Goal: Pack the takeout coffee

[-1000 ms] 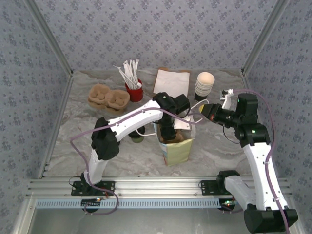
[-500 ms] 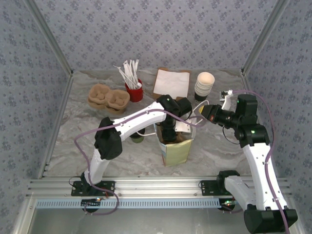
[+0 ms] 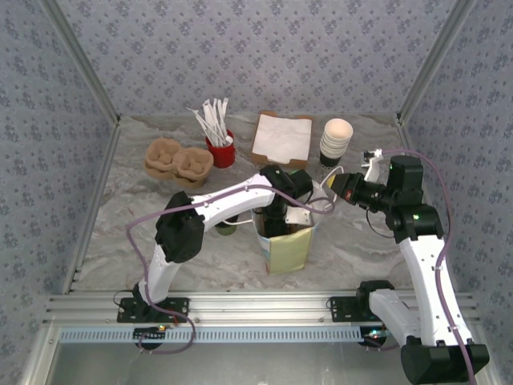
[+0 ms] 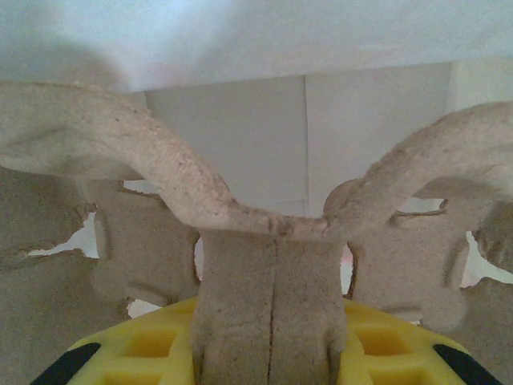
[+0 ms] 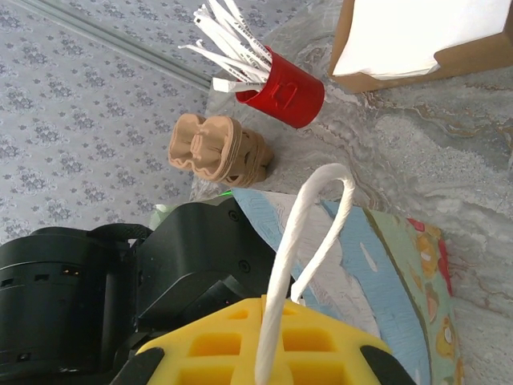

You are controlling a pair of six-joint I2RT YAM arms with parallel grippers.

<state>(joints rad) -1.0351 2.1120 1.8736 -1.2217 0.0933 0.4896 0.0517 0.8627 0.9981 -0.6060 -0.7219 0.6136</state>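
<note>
Two tools, both clamped on something right now. My left tool (image 4: pixel 272 349) is down inside the paper bag (image 3: pixel 288 250), pinched on the middle ridge of a pulp cup carrier (image 4: pixel 272 241). The bag's white inner wall is right behind it.

My right tool (image 5: pixel 260 357) is closed all the way on the bag's white twisted handle (image 5: pixel 317 216). From the overhead camera it sits up at the right side of the bag's mouth, and the bag is standing upright.

The takeout coffee (image 3: pixel 226 229) isn't packed yet. It's on the tabletop (image 3: pixel 361 241) just left of the bag, mostly tucked under my left forearm, so all I catch is a bit of its dark green side. Can't make out the lid from here.

Along the back of the tabletop, left to right:
- more pulp carriers (image 3: pixel 178 159)
- a red cup (image 3: pixel 221 152) full of white sticks
- a box of napkins (image 3: pixel 282 136)
- a stack of lidless cups (image 3: pixel 337 138)

All of those are well apart from the bag.
</note>
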